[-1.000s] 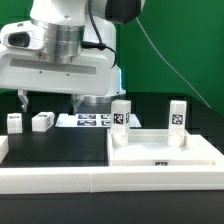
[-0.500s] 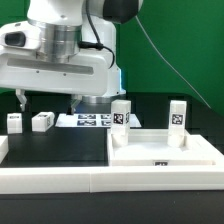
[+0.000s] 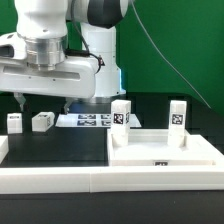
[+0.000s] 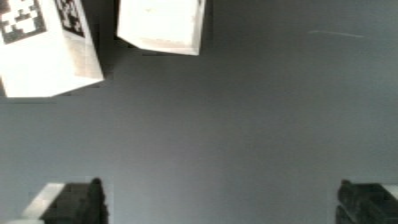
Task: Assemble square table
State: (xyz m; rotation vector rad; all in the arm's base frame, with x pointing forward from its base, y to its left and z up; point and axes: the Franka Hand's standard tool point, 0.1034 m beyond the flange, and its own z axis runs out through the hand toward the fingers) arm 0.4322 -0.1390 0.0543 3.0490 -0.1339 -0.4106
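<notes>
Gripper point(image 3: 45, 104) released, empty; two white block legs point(image 3: 42, 121) nearby beneath, untouched.

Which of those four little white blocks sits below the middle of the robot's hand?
None of them: only bare table lies under the gap of the open hand.
</notes>
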